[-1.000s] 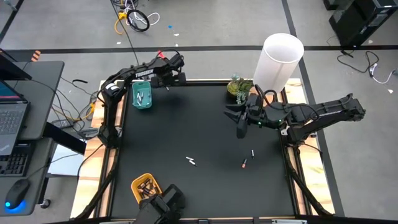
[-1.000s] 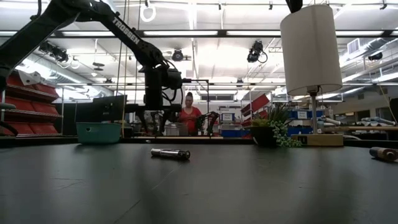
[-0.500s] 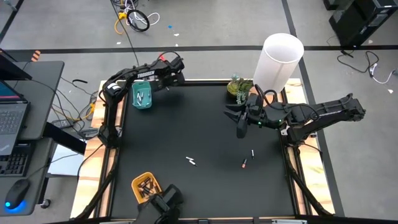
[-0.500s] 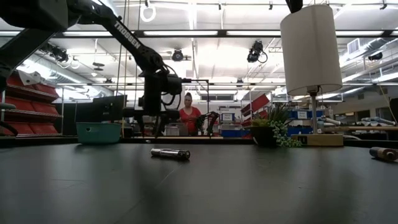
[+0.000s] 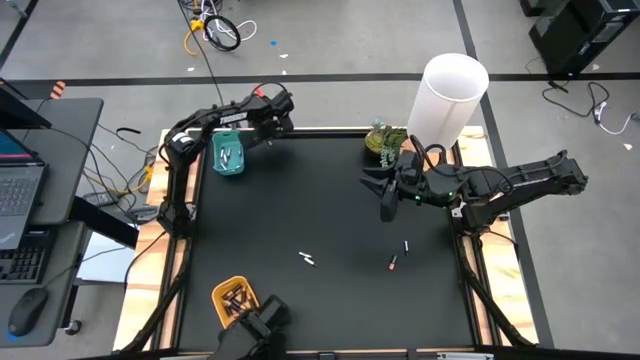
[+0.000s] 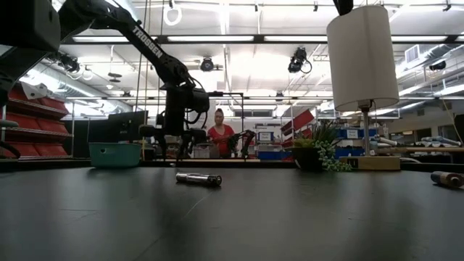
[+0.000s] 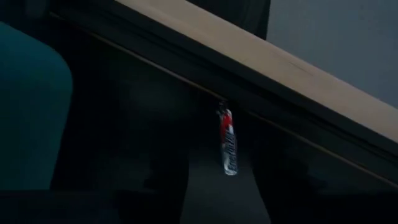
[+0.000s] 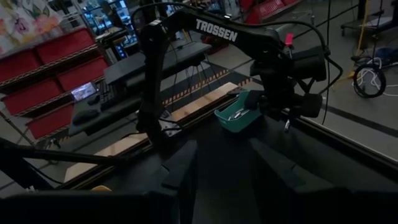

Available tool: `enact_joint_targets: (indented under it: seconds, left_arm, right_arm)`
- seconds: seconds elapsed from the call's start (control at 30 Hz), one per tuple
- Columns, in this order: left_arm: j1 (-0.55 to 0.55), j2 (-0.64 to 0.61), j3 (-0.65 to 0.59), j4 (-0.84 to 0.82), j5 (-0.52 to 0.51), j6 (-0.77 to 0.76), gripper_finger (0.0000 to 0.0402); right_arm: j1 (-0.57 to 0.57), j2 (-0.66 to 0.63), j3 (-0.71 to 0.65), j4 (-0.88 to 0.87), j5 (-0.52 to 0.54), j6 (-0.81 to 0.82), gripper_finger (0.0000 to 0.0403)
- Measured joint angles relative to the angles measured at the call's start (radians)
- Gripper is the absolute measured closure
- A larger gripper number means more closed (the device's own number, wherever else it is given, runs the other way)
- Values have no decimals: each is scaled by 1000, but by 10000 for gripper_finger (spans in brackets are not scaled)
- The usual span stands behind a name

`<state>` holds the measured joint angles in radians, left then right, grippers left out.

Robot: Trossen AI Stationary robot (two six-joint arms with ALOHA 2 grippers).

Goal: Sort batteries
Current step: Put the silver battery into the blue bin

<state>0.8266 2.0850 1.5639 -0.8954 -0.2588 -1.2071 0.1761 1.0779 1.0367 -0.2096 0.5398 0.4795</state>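
Black matting covers the table (image 5: 330,200), and on it we count 4 loose batteries (image 5: 308,259) in the high view: 2 pale ones near the middle, another pale one (image 5: 406,245) toward the right side, and a dark one with a red-orange end (image 5: 393,263) just beside it. Our left gripper (image 5: 268,128) is at the far edge, just beside the teal tray (image 5: 228,153), which already holds a few pale cells. In its wrist view a silvery battery with red print (image 7: 227,148) hangs between our 2 dark fingers (image 7: 168,180); they are parted, and we cannot tell whether they grip that cell or merely frame it. The yellow tray (image 5: 232,297) at the near edge holds the dark cells.

Our right gripper (image 5: 388,212) hovers above the mat past the middle, near the small plant (image 5: 384,138) and the white lamp shade (image 5: 447,95). Its fingers (image 8: 177,165) stand apart with nothing between them.

We judge these cells to be light, rigid and smooth-skinned, so they will roll at a nudge and could squirt out of a skewed pinch. Best hold, we think, is across the barrel at mid-length, fingers square to its long axis, with a modest squeeze. The low view shows one cell (image 6: 199,179) lying on its side, free to roll.
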Motion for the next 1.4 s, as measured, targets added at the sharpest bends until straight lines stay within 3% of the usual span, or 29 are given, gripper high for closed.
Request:
enact_joint_targets:
  seconds: [0.13, 0.37, 0.5, 0.7, 0.87, 1.0, 1.13, 1.27, 1.4]
  left_arm:
    - [11, 0, 0, -2, 17, 1, 223]
    - [2, 0, 19, -18, 17, 139, 224]
    - [-40, -9, 73, -39, -64, 210, 224]
    - [-121, -80, 141, -37, -210, 449, 225]
    - [-151, -234, 101, -1, -255, 468, 225]
    - [-167, -421, -26, 172, -243, 517, 225]
    - [-209, -606, -157, 278, -167, 551, 225]
    - [-268, -742, -234, 229, -143, 530, 225]
    - [-318, -814, -292, 170, -109, 480, 225]
  right_arm:
    - [1, 0, 0, 15, 2, 0, 277]
    - [1, 0, 0, 22, 6, -1, 277]
    - [1, 0, 0, 21, 10, -1, 277]
    - [-11, -4, 0, -13, 6, 22, 277]
    - [-81, 3, 0, -129, -179, 19, 277]
    - [-147, 31, 0, -133, -336, -56, 277]
    - [-213, 102, 0, -29, -517, -144, 276]
    - [-249, 209, 0, 128, -749, -139, 277]
    - [-250, 317, 10, 211, -776, -135, 284]
